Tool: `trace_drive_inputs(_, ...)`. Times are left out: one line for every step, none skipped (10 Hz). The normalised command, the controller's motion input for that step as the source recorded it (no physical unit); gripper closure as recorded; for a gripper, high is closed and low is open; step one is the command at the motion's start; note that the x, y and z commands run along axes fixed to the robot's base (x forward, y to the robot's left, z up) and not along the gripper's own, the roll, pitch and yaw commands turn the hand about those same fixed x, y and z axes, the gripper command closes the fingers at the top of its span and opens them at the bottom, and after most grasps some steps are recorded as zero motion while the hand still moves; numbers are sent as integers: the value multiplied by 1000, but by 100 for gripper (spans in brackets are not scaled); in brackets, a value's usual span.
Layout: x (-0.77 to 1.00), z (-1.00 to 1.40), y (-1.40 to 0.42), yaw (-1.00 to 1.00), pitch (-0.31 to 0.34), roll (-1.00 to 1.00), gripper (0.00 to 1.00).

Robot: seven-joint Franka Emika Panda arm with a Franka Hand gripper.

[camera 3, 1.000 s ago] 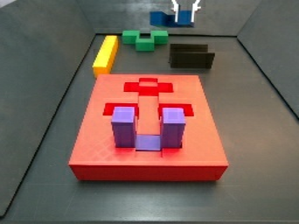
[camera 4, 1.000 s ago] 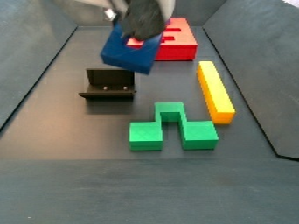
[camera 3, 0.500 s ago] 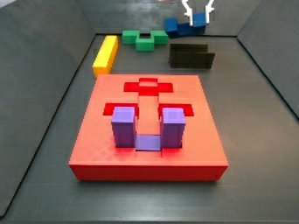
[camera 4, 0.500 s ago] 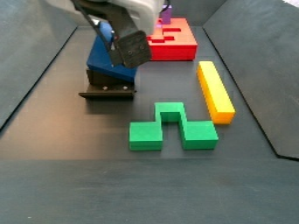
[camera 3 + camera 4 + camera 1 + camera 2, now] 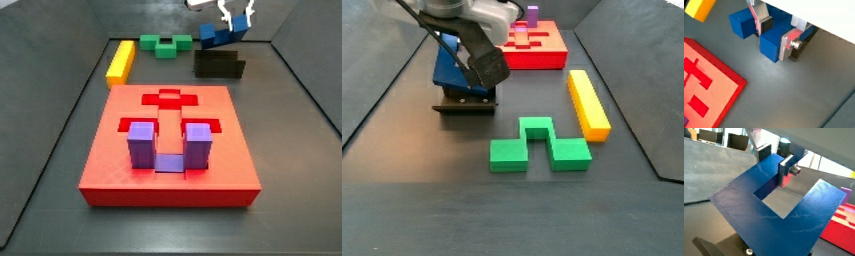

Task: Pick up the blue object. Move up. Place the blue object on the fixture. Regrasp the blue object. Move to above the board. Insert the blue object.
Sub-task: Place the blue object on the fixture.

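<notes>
The board (image 5: 168,140) lies well apart from the fingers (image 5: 789,46), a purple piece (image 5: 166,146) seated in it; just under them stands the fixture (image 5: 465,98); between them the blue object (image 5: 449,65), pinched by one prong and tilted; the gripper (image 5: 775,34) hangs directly above the trough. The likely risk: the tilted block could catch a fixture wall and topple, or twist in the grip when released.
</notes>
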Motion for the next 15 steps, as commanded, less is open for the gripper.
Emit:
trace_drive_inputs(409, -223, 63, -257, 369, 0, 100)
trace_drive_inputs(0, 0, 29, 0, 0, 0, 100)
trace_drive_inputs(146, -11, 66, 0, 300, 0, 100)
trace_drive_inputs(291, -294, 189, -111, 857, 0, 100)
trace_drive_inputs(189, -234, 346, -369, 940, 0, 100)
trace_drive_inputs(31, -209, 289, -514, 966, -29, 100)
trace_drive_inputs(97, -257, 46, -489, 854, 0, 100)
trace_drive_inputs(397, -134, 0, -480, 437, -140, 100)
trace_drive_inputs(526, -89, 0, -371, 263, -214, 100)
trace_drive_inputs(454, -91, 31, -323, 271, -174, 100)
trace_drive_inputs(206, -140, 14, -63, 11, 0, 100)
trace_drive_inputs(620, -106, 126, 183, 263, 0, 100)
trace_drive_inputs(403, -20, 6, 217, 309, 20, 100)
trace_drive_inputs(243, -63, 0, 57, 220, 20, 100)
trace_drive_inputs(211, -69, -17, 29, 263, 120, 100)
